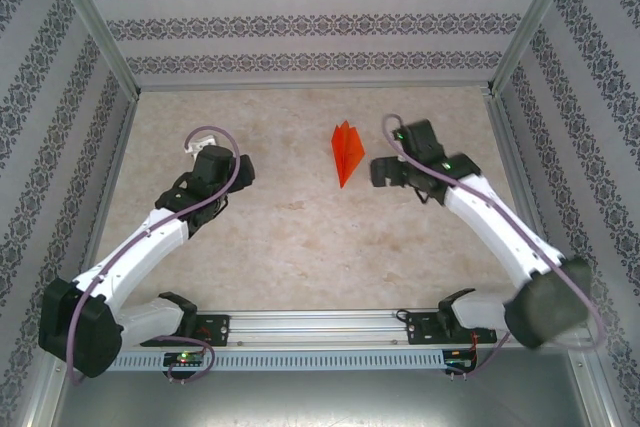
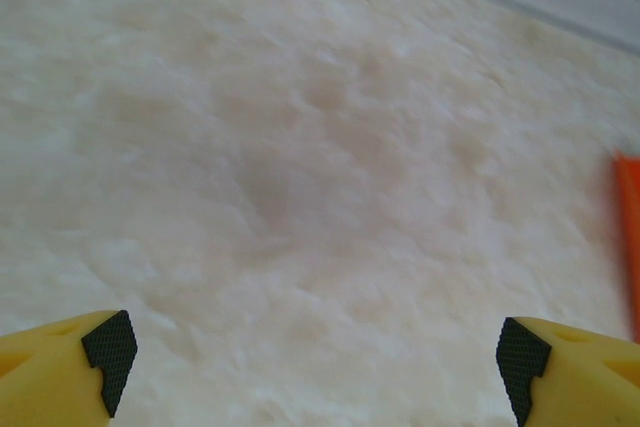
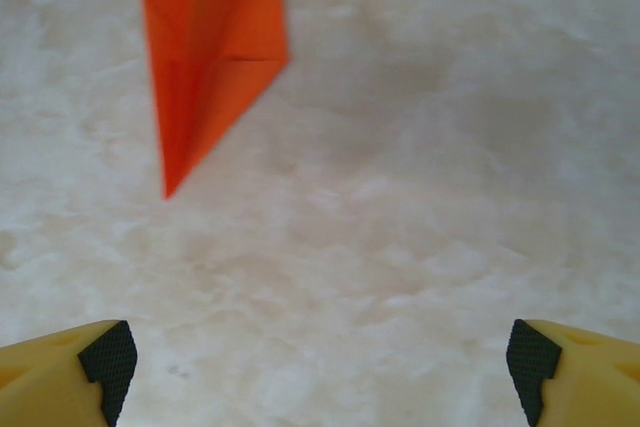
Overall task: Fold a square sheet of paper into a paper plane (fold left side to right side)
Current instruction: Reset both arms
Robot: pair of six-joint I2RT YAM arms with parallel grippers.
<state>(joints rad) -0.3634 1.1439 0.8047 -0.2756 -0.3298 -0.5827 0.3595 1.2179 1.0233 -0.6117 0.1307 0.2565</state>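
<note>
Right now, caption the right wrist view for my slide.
Orange paper plane lies flat on the pale table, ahead of the open right hand.

The left arm and right arm were white-shelled with black joints, each trailing a lilac cable; their jaws were yellow with black pads.

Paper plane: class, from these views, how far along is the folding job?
Done: the paper plane lies on the table as a narrow creased dart, tip toward the arms. In hand: nothing; the left pincer and right pincer are both open, clear of it. Left: apparently no fold, perhaps only pulling the arms back.
</note>
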